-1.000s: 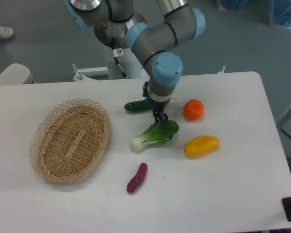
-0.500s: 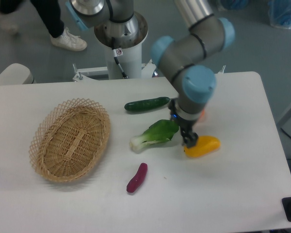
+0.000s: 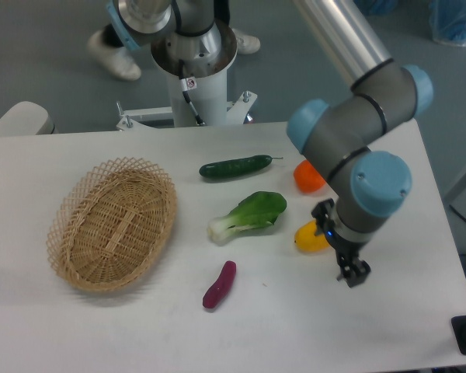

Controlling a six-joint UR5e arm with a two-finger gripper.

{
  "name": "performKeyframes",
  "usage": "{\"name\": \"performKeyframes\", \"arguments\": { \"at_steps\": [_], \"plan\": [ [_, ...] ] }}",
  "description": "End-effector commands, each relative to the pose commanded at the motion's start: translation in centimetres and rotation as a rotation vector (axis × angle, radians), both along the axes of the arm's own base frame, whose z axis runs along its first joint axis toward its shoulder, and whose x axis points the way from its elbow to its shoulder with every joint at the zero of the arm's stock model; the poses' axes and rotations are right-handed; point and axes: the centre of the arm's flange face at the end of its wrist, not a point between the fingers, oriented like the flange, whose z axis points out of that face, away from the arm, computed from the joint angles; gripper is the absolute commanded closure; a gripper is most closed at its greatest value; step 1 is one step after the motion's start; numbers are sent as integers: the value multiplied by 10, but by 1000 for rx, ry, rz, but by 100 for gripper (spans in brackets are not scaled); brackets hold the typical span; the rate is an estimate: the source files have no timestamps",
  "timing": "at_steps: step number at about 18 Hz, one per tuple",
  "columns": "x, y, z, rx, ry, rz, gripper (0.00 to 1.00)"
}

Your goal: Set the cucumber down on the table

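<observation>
The gripper (image 3: 355, 274) hangs low over the table (image 3: 388, 326), its fingers wide open; nothing is in them. The cucumber (image 3: 235, 166) lies flat on the table, well apart up and left. A yellow fruit (image 3: 310, 236) sits just left, partly hidden by the arm, and a basket (image 3: 113, 223) far left.
</observation>
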Motion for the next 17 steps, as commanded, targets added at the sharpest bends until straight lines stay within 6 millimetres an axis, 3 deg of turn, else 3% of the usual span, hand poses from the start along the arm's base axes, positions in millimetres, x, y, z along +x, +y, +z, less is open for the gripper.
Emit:
{"name": "performKeyframes", "arguments": {
  "at_steps": [5, 10, 17],
  "plan": [
    [-29, 16, -8, 16, 26, 2, 0],
    [-55, 21, -21, 25, 41, 14, 0],
    [-54, 21, -24, 23, 35, 14, 0]
  ]
}}
